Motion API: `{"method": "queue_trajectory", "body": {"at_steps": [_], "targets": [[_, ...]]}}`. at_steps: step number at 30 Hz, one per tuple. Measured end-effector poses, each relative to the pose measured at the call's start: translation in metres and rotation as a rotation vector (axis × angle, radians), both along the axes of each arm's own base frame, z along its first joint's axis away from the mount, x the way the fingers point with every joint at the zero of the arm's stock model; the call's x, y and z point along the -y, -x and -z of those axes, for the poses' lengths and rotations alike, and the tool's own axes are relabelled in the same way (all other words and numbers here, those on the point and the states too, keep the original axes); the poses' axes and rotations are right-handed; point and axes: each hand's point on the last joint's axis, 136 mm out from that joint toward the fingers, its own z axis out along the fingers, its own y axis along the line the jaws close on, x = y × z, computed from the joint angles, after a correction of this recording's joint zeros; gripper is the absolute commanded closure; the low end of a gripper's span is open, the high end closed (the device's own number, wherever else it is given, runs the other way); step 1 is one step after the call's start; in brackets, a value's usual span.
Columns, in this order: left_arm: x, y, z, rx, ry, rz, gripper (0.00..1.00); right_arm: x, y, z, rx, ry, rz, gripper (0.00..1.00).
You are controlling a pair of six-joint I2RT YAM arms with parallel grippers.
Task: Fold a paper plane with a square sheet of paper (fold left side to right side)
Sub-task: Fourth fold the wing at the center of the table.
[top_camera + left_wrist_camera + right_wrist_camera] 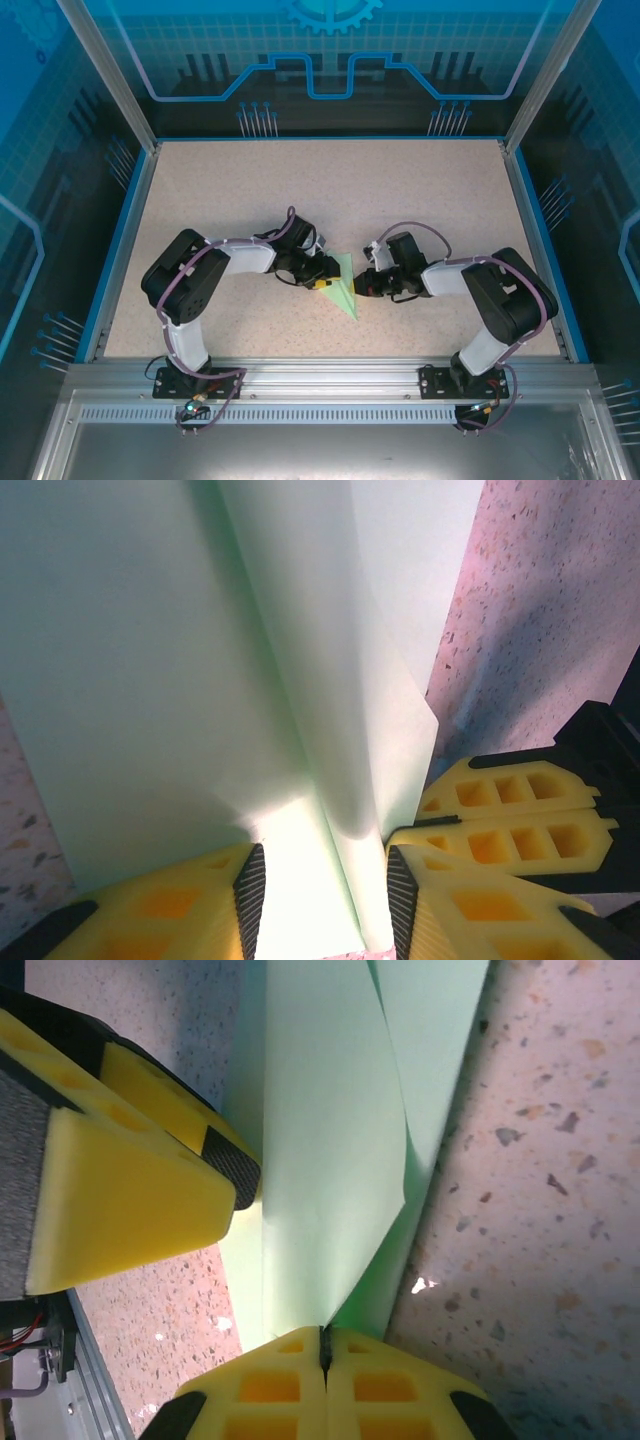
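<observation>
The sheet of paper is pale green and creased into a narrow pointed shape, its tip toward the near edge of the table. It lies between both grippers at the table's middle. My left gripper stands open, its black pads on either side of a raised fold of the paper; in the left wrist view the left gripper has a wide gap between its fingers. My right gripper is shut, pinching the edge of a lifted flap of the paper. The right gripper's yellow fingers sit close beside the left one.
The speckled beige table has a blue rim and an aluminium rail along its near edge. The left gripper's finger crowds the paper from the left in the right wrist view. Both arms bend inward toward the centre.
</observation>
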Motion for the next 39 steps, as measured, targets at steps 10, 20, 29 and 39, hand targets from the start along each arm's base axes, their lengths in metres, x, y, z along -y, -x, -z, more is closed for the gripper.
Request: {"method": "queue_trajectory", "body": {"at_steps": [10, 20, 29, 39], "targets": [[0.0002, 0.0002, 0.0, 0.0, 0.0, 0.001, 0.59, 0.0014, 0.0005, 0.0018, 0.003, 0.011, -0.004, 1.0], [0.0004, 0.0002, -0.0003, 0.001, 0.0, 0.002, 0.59, 0.0012, 0.0003, -0.0001, 0.015, 0.01, -0.011, 1.0], [0.0005, 0.0003, -0.0003, 0.001, 0.0, 0.002, 0.59, 0.0012, 0.0003, -0.0002, 0.016, 0.01, -0.012, 1.0], [0.0005, 0.0003, -0.0003, 0.0, 0.0, 0.002, 0.58, -0.0008, -0.0034, -0.0039, 0.03, 0.008, -0.019, 1.0]]}}
